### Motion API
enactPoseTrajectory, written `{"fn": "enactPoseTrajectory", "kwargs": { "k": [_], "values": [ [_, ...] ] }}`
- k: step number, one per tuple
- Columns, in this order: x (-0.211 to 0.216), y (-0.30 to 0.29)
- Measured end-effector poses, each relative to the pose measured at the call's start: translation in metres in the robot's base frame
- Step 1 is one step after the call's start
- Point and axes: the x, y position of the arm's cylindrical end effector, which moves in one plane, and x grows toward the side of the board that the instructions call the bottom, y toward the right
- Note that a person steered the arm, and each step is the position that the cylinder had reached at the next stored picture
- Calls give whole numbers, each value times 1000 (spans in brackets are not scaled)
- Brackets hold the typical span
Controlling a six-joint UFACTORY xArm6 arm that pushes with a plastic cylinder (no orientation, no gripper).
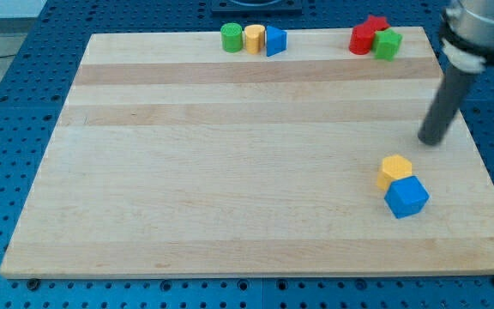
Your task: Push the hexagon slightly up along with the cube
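A yellow hexagon [394, 170] lies at the lower right of the wooden board [230, 172]. A blue cube [406, 197] touches it on its lower right side. My tip [430, 141] is on the board, above and to the right of the hexagon, a short gap away from it. The dark rod rises from the tip toward the view's top right.
At the board's top edge stand a green cylinder [231, 37], a yellow cylinder [253, 39] and a blue triangular block [275, 40] in a row. At the top right are a red star [375, 25], a red block [362, 40] and a green block [388, 44].
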Motion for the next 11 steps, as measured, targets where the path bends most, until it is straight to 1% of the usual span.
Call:
{"fn": "enactPoseTrajectory", "kwargs": {
  "k": [1, 2, 3, 4, 5, 6, 7, 8, 9, 10, 11],
  "values": [
    [74, 1],
    [107, -21],
    [103, -78],
    [72, -84],
    [34, -81],
    [7, -73],
    [25, -51],
    [23, -18],
    [-8, -16],
    [-49, -16],
    [-72, -18]
  ]
}}
